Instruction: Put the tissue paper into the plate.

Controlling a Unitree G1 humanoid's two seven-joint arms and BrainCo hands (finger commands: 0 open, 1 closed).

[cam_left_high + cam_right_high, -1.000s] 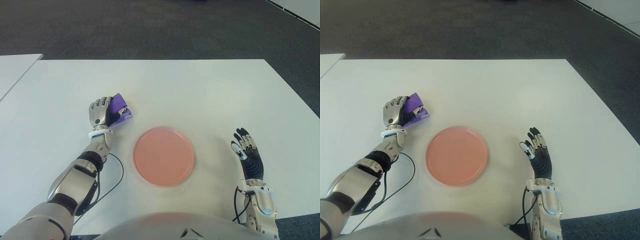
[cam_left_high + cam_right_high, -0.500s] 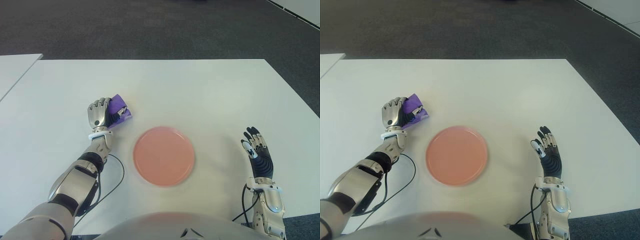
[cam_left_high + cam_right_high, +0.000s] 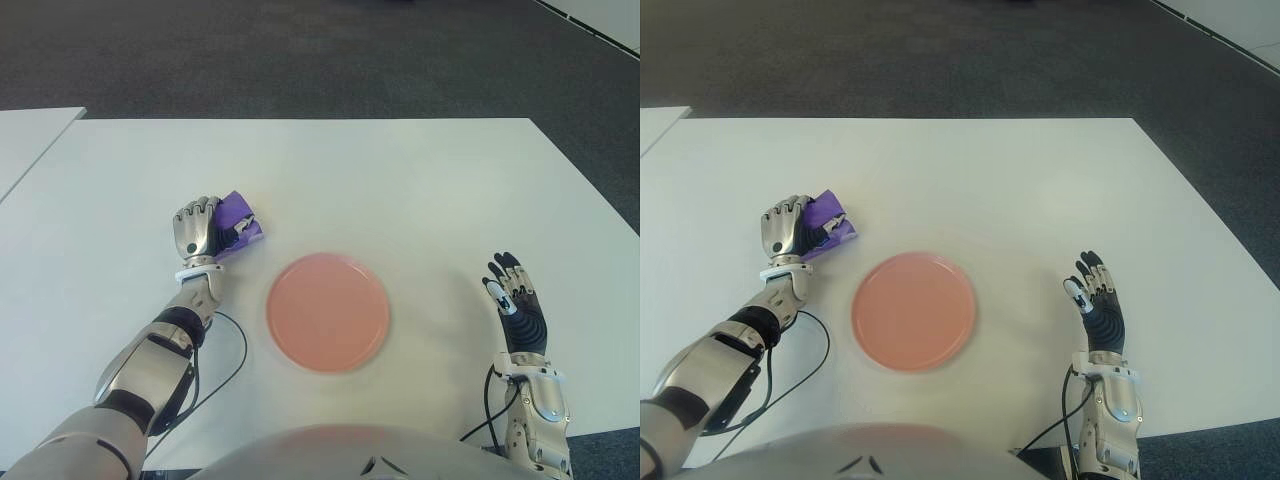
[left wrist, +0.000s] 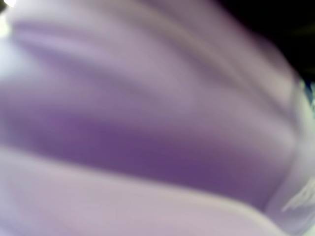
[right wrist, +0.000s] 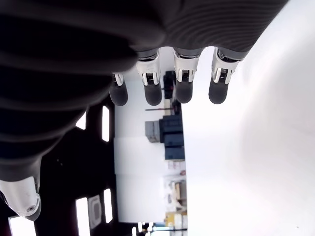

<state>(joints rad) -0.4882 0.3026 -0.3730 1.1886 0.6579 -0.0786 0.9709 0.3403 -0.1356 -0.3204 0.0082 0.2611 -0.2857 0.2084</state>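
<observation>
Overhead, the left eye view shows a broad white worktop [image 3: 400, 190] filling most of the frame, with dark grey carpet [image 3: 300, 50] beyond its far edge and down its right side. A second white surface [image 3: 25, 140] shows at the far left, up against the worktop, with only a thin seam between them. A round salmon-pink plate [image 3: 328, 311] lies flat near the middle of the near half. The left hand [image 3: 197, 228] shows to the left of the plate and a little farther from the robot, its fingers curled around a purple tissue paper [image 3: 237, 215], which sticks out on the side toward the plate. The tissue paper is clear of the plate's rim. A black cable [image 3: 232, 350] loops on the worktop beside the left forearm.

From the right eye view the same layout holds. The right hand [image 3: 1098, 309] shows to the right of the plate, well apart from it, fingers straight and spread, holding nothing.

Up close, the left wrist view is filled almost wholly with soft purple folds of the tissue paper, pressed near the lens; the fingers cannot be made out there.

Lastly, the right wrist view shows 4 dark fingertips [image 5: 184, 91] held straight, side by side, over the bare white worktop, with dim room furniture beyond.
</observation>
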